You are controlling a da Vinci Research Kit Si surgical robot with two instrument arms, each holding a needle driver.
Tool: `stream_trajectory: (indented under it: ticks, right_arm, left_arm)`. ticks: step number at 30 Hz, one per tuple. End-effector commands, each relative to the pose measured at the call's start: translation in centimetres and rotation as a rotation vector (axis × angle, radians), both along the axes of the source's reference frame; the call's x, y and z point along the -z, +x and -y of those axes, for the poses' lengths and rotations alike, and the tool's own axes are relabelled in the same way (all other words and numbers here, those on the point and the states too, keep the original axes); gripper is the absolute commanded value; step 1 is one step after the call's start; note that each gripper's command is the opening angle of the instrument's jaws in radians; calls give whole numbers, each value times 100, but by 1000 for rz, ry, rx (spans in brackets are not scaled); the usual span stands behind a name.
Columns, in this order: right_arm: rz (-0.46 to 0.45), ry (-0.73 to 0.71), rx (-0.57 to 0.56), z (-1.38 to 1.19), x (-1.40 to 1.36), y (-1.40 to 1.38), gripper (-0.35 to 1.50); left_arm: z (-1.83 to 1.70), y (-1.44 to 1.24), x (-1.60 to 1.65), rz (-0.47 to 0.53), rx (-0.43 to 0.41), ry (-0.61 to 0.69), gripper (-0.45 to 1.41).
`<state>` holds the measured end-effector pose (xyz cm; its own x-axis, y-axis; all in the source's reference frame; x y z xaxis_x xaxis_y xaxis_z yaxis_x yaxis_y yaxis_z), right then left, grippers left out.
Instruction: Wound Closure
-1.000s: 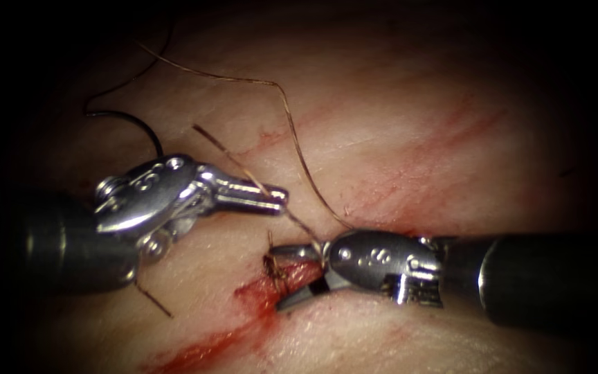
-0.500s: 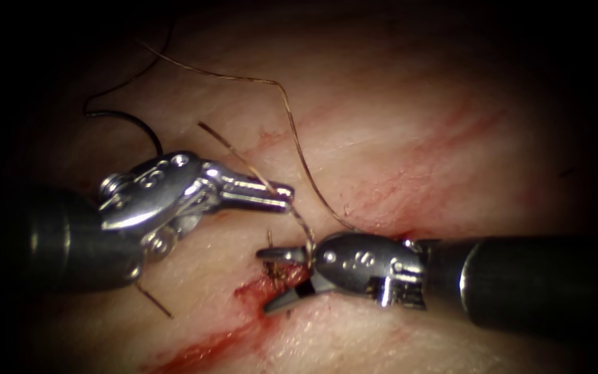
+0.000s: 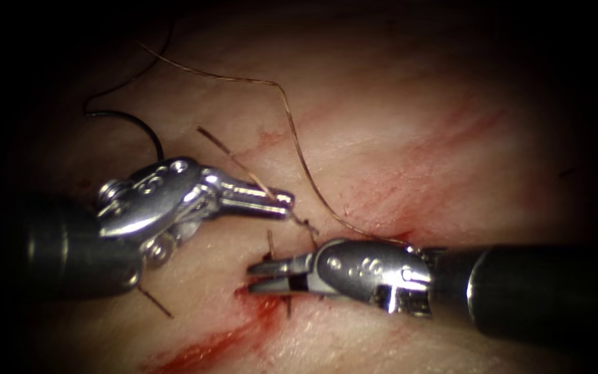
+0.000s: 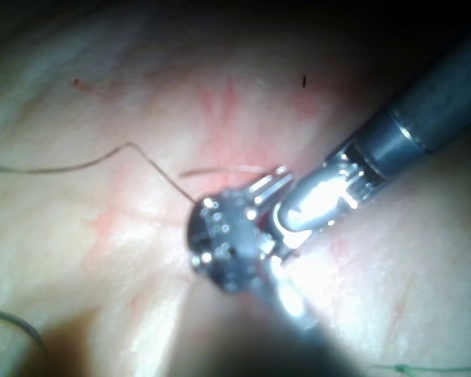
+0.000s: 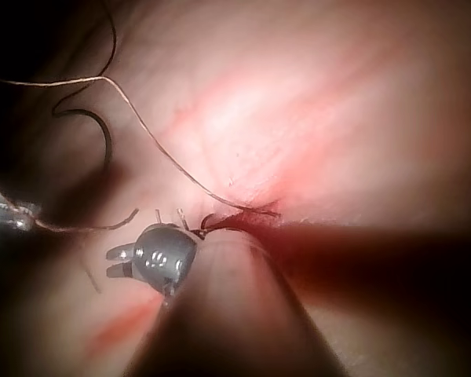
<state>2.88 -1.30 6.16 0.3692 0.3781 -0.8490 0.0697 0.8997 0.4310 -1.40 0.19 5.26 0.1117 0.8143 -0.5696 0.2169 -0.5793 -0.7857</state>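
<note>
My left tool's jaws [image 3: 284, 203] are shut on the brown thread [image 3: 286, 111], just left of the cut [image 3: 261, 308]. From those jaws a short strand runs to a loose end near the right tool's wrist. My right tool's jaws [image 3: 254, 275] are nearly shut over the knot at the cut, with short thread tails sticking out above and below them. Whether thread lies between them I cannot tell. In the right wrist view these jaws [image 5: 119, 262] are slightly apart. The dark curved needle [image 3: 143, 126] lies free on the tissue [image 3: 396, 138] at the far left, held by neither tool.
Red fluid [image 3: 202, 350] streaks along the cut toward the lower left, with fainter smears to the right. A long loop of thread [image 5: 153, 141] runs over the tissue behind both tools. A thread end [image 3: 155, 301] pokes out under the left tool's wrist.
The right tool's jaws, wide open around the strand by the knot, moved left and nearly shut. The strand from the left jaws, taut before, now ends loose.
</note>
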Motion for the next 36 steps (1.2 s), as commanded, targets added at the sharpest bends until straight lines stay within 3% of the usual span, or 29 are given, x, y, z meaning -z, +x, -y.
stream_trajectory:
  ticks: [1,8,14,15,16,17,18,19,23,24,26,29,35,36]
  right_arm:
    - [-3,3,3,4,-5,6,-35]
    - [47,-48,37,7,-6,0,-35]
    - [17,-54,25,4,-3,-15,-35]
    - [20,-62,4,3,0,-23,37]
    - [20,-62,4,3,0,-23,37]
    - [33,-69,-10,2,1,-28,86]
    - [46,-74,-24,0,4,-36,104]
    - [53,-76,-31,-1,7,-42,109]
    - [60,-75,-85,-13,21,-77,121]
    - [58,-67,-107,-20,31,-97,124]
    - [57,-64,-118,-22,35,-105,124]
    - [61,-65,-153,-32,56,-147,124]
    - [67,-69,-175,-32,61,-179,124]
    - [73,-72,-179,-29,59,-189,124]
  left_arm:
    - [3,-5,-6,1,-1,1,-45]
    - [3,-3,-5,3,-3,2,-45]
    - [2,25,-2,0,-4,-14,-45]
    - [5,42,-5,-17,5,-18,-45]
    - [5,42,-5,-17,5,-18,-45]
    - [7,51,-7,-27,9,-18,-45]
    - [10,64,-10,-41,16,-25,-45]
    - [13,75,-14,-54,22,-26,-45]
    - [26,124,-31,-109,47,-38,-45]
    - [33,150,-42,-145,57,-49,-45]
    - [36,162,-47,-159,65,-52,-45]
    - [51,219,-65,-240,96,-73,-45]
    - [58,255,-73,-362,110,-137,-45]
    - [62,261,-76,-435,108,-183,-45]
